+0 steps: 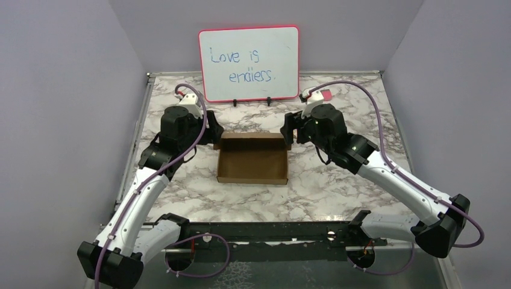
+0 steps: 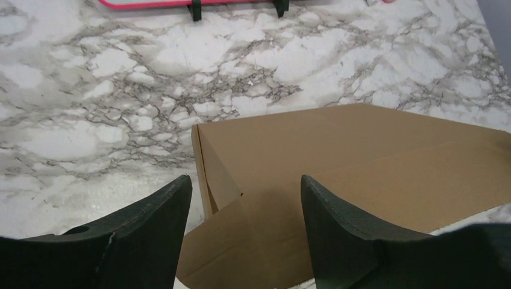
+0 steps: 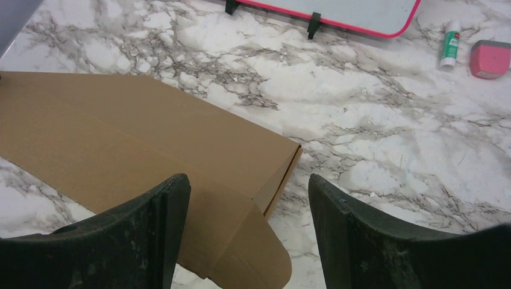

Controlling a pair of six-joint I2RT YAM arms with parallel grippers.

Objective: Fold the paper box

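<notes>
Shallow, plain brown cardboard box (image 1: 253, 158) at mid-counter (image 1: 337, 186). The left end effector (image 2: 246, 189) and right end effector (image 3: 248, 186) are spread open over its far corners. Likely light, stiff and crease-prone; pinch the flap edges.

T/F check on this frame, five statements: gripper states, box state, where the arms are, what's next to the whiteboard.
1. The left gripper and the right gripper are both open. True.
2. The paper box is a flat, unfolded sheet. False: its walls stand up, so it forms a shallow open tray.
3. The left gripper is at the paper box's near edge. False: it is at the far left corner, on the whiteboard side.
4. A pink eraser lies near the whiteboard's right end. True.
5. The right gripper is shut on the pink eraser. False: it is open, at the paper box's far right corner.
</notes>
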